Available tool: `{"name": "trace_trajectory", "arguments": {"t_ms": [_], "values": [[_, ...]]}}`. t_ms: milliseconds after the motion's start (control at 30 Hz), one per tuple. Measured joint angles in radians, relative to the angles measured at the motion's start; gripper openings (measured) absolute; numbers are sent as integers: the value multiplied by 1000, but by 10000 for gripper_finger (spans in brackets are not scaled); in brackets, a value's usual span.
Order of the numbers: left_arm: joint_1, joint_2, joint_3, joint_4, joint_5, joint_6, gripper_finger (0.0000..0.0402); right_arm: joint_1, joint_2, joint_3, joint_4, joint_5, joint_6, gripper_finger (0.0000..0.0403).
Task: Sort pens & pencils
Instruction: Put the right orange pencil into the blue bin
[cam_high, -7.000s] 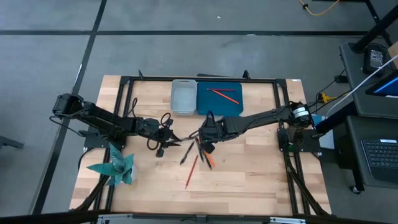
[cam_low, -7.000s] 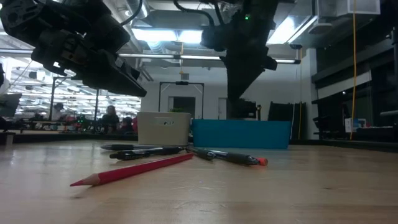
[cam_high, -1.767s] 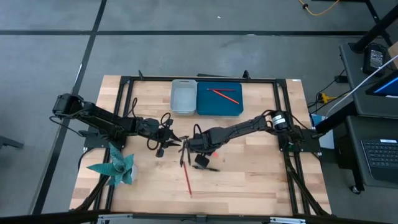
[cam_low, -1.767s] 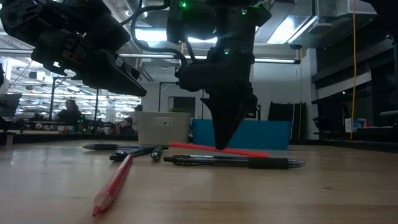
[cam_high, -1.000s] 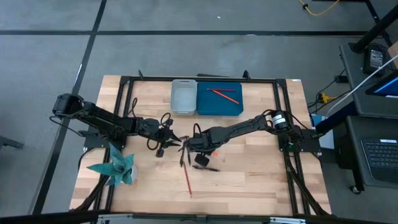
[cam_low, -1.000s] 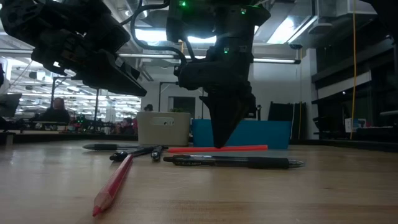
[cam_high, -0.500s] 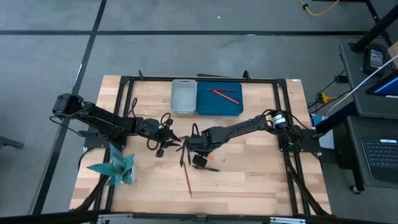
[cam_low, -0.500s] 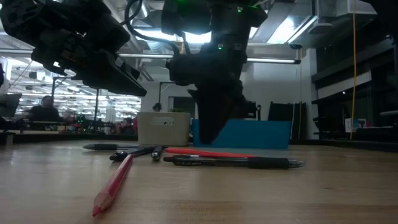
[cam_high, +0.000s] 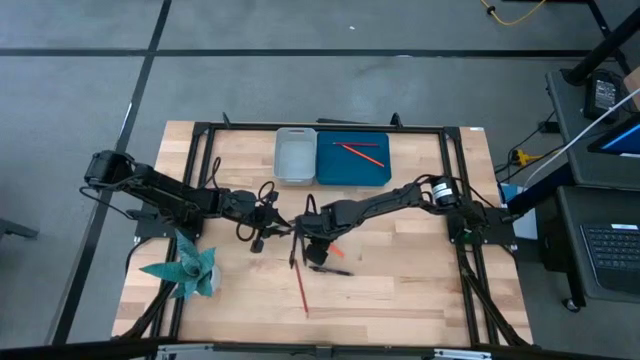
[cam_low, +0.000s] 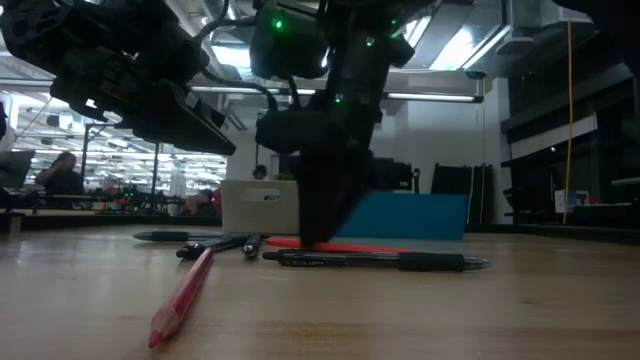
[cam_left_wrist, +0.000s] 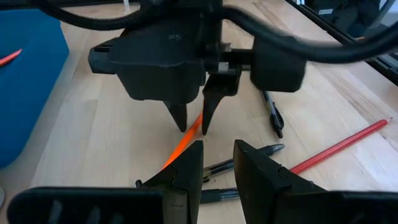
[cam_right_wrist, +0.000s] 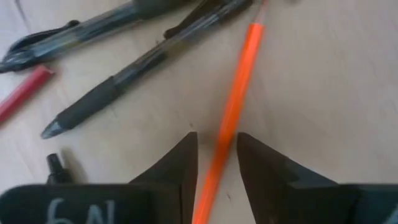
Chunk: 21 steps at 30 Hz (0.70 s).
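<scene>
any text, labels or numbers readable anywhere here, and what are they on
"6N" or similar: pale handwritten marks on the dark body of the right gripper, right wrist view; only partly in frame, so the reading is uncertain.
Small dark label on the pale bin, low view: too small to read.
Pens and orange pencil: no legible print.

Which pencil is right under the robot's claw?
The orange pencil, lying between the right gripper's open fingers. The red pencil lies apart, nearer the table's front.
</scene>
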Motion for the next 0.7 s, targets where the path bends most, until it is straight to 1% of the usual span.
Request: {"name": "trace_trajectory", "arguments": {"t_ms": [367, 700], "values": [[0, 0, 0, -2, 0, 0, 82, -3, 27, 2, -25, -9, -1, 113], [0, 0, 0, -2, 0, 0, 82, -13, 28, 1, -42, -52, -1, 65]]}}
